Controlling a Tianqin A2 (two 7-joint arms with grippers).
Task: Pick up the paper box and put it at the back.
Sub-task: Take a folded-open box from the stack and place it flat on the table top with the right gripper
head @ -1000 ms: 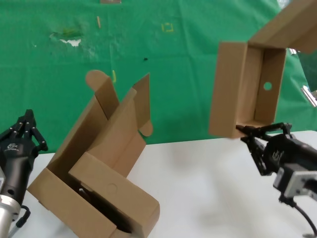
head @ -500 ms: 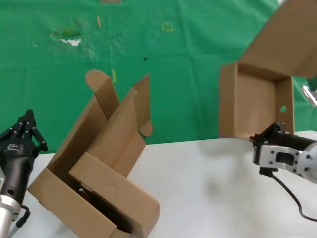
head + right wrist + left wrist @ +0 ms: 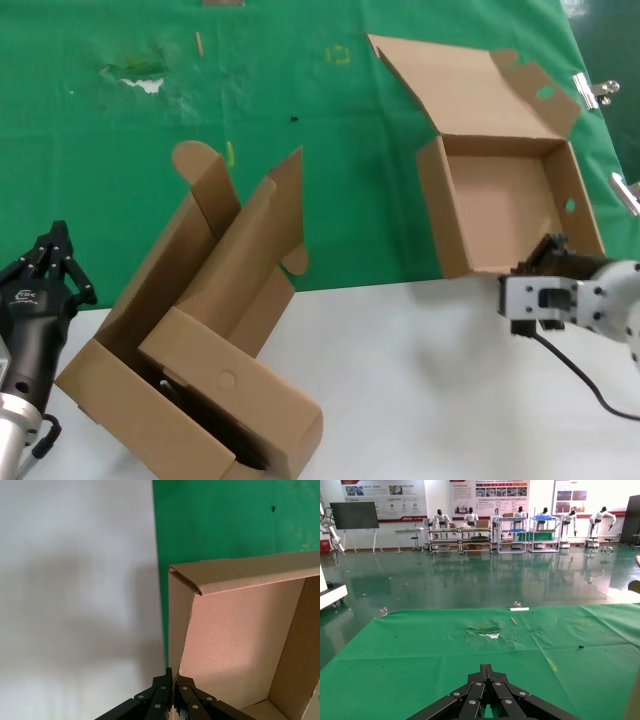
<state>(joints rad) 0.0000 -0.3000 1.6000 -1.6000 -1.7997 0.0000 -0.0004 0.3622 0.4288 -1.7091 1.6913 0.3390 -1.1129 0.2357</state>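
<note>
Right gripper point(image 3: 173, 686) clenched on the near wall of the paper box point(image 3: 505, 205) — box open, lid flung back, over the green cloth point(image 3: 300, 120) at far right — release still pending; left gripper point(image 3: 52, 265) idles shut, near left.

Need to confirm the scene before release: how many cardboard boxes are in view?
3. The paper box is at the right, held by the right tool over the green cloth. The big box sits front left, with a long carton lying in it.
</note>
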